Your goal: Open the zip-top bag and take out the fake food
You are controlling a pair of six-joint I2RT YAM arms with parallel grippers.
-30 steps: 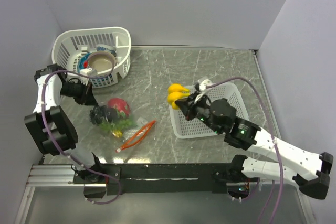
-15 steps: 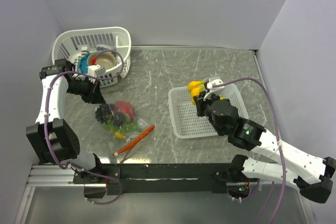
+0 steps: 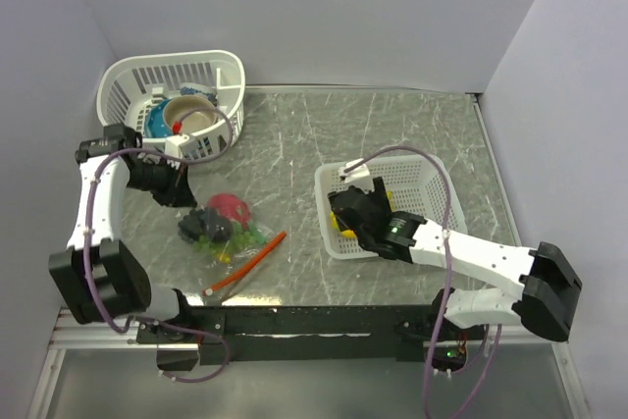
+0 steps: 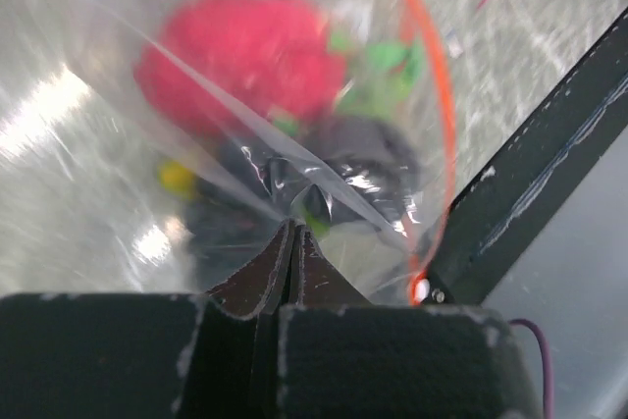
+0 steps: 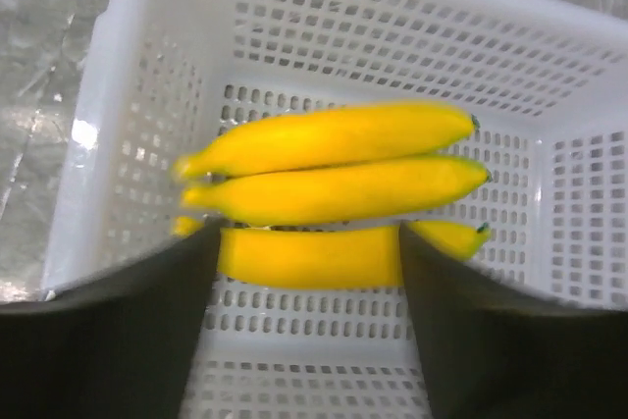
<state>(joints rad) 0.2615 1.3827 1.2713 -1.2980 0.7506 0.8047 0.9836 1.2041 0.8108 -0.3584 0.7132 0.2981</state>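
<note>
The clear zip-top bag (image 3: 224, 233) lies left of centre on the table, its orange-red zip strip (image 3: 250, 258) towards the near edge. Inside show a pink-red dragon fruit (image 3: 229, 208) and green pieces (image 3: 218, 239). My left gripper (image 3: 194, 202) is shut on the bag's far-left corner. In the left wrist view the fingertips (image 4: 294, 242) pinch clear film in front of the dragon fruit (image 4: 235, 61), green bits (image 4: 378, 80) and zip strip (image 4: 437, 115). My right gripper (image 3: 345, 215) is down in the square white basket (image 3: 432, 169). It stands open (image 5: 309, 242) over the yellow banana bunch (image 5: 334, 188) lying on the basket floor.
A round white mesh basket (image 3: 211, 64) at the back left holds a tan bowl (image 3: 188, 115) and a blue item (image 3: 157, 123). A black rail (image 3: 314, 321) runs along the near table edge and shows beside the bag in the left wrist view (image 4: 530, 174). Grey walls close in the table.
My right gripper carried the banana bunch from the square basket's left rim down into it, then opened and let it go. My left gripper shifted the bag slightly towards the near edge.
</note>
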